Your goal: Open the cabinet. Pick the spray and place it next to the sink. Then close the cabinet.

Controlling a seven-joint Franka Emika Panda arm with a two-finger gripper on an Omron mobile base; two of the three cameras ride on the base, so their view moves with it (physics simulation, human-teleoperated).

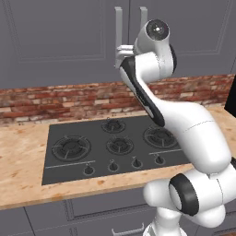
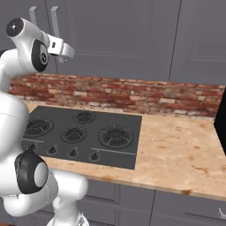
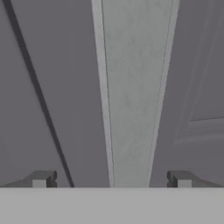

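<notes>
1. Gripper [image 3: 111, 179] is raised to the cabinet [image 1: 55, 37] front; in the hand view its two dark fingertips [image 3: 41, 178] stand wide apart with a silver bar handle [image 3: 131, 96] running between them, and nothing is clasped
2. The tips do not touch the bar; the bar sits in the gap, close ahead of the hand
3. No brand, label or writing can be read on any surface
4. In the left base view the hand [image 1: 124, 50] is at the left one of two vertical bar handles [image 1: 118, 27] that flank the seam of the two dark-grey panelled doors; the second handle [image 1: 143, 16] stands just to its right
5. In the right base view the same hand [image 2: 62, 49] is close to the handle [image 2: 55, 22] at far left, high above the counter
6. Both cabinet doors lie flat and shut, the dark seam [image 3: 39, 96] showing left of the bar in the hand view
7. Below the cabinet runs a red brick backsplash [image 2: 132, 95]
8. Black four-burner cooktop [image 1: 110, 147] with a near row of knobs is set into the pale stone counter [image 2: 176, 150]
9. Grey drawers [image 1: 92, 207] with small horizontal handles lie under the counter edge
</notes>
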